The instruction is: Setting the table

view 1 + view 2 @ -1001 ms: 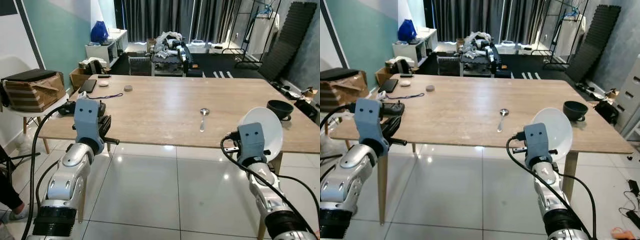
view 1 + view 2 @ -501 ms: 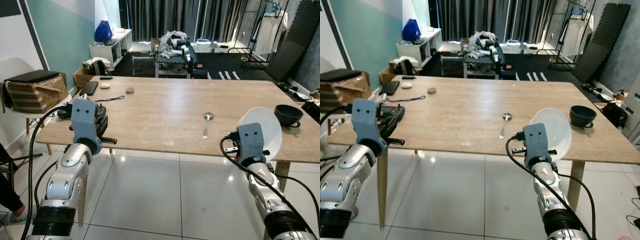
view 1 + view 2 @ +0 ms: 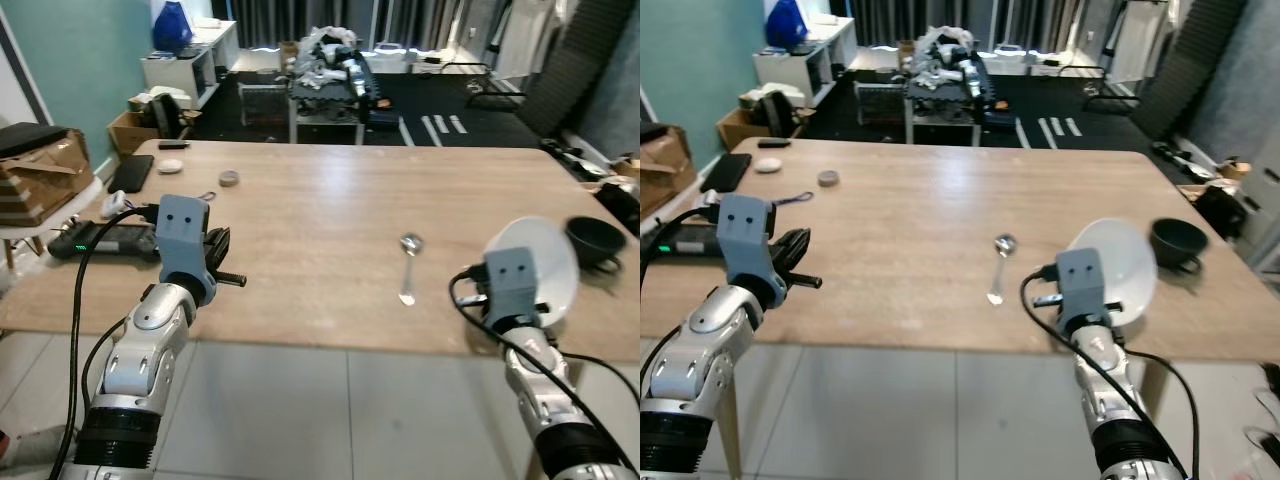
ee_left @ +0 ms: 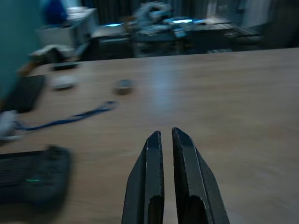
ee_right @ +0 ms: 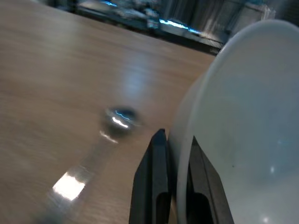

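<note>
Right wrist view showed the right gripper [image 5: 174,140] pinching the rim of a white bowl [image 5: 243,121], one black finger inside the rim and one outside, so that the bowl stood on edge with its hollow turned sideways. Beyond the fingertips, blurred, a metal spoon [image 5: 110,126] lay flat on the wooden table [image 5: 56,70], near the gripper but apart from it. From the head views the same gripper [image 3: 530,290] hung over the table's near edge, the tilted bowl just ahead of it, the spoon [image 3: 408,268] off to its left with the rounded end pointing away from the robot, and a dark cup [image 3: 597,240] standing just beyond the bowl on the gripper's right, by the table's right edge. The left gripper [image 4: 167,144] held nothing; its two fingers were drawn almost together with a thin slit between them, poised low over bare tabletop. To its left a black handheld device [image 3: 105,240] with a small green light lay near the table's edge, and further ahead of it were a blue cord [image 4: 77,115], a small round object [image 4: 123,86], a small pale object [image 4: 63,81] and a dark phone [image 3: 130,172], all well apart from the fingers. Past the table's far edge stood a cluttered low rack [image 3: 325,85] and dark curtains.
</note>
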You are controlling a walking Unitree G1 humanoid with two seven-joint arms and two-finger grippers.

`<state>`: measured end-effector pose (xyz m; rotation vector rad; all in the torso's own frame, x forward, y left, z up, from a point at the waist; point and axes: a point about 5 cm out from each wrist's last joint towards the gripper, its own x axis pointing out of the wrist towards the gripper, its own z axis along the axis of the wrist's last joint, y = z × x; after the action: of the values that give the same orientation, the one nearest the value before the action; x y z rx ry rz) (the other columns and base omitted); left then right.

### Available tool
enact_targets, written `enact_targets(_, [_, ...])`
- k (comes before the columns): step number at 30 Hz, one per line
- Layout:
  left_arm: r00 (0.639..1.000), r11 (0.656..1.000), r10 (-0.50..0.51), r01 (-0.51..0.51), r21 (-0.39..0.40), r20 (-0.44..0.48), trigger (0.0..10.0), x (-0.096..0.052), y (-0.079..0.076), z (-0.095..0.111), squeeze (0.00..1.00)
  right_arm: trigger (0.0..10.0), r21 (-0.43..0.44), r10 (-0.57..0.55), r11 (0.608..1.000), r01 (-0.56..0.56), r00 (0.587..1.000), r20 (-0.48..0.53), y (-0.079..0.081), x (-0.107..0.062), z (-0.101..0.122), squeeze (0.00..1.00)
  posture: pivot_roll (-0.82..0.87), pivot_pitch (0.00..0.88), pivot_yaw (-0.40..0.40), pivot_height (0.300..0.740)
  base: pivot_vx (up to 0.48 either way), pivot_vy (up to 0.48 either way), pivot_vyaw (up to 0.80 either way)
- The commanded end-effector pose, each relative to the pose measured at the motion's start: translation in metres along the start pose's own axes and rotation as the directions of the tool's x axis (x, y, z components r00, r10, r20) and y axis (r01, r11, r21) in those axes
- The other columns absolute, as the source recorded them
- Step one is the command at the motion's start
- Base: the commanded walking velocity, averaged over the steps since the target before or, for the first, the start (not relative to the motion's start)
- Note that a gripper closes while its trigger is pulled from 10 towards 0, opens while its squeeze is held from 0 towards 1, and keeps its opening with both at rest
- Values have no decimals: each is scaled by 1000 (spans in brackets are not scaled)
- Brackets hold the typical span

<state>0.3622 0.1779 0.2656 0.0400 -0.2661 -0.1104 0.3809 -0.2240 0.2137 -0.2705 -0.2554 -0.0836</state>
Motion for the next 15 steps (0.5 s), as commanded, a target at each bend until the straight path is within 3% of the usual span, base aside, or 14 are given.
enact_targets(1, [1000, 1000, 9, -9, 3, -13, 10000, -2, 1, -4, 0, 10000, 1, 7, 1000, -7, 1000, -17, 2, -4, -6, 0, 41, 127, 96, 740, 240, 0, 0])
enact_targets(15, [999, 1000, -15, 15, 14, -28, 10000, -2, -4, -7, 0, 10000, 10, 21, 1000, -21, 1000, -15, 8, -5, -7, 0, 41, 130, 97, 740, 17, 0, 0])
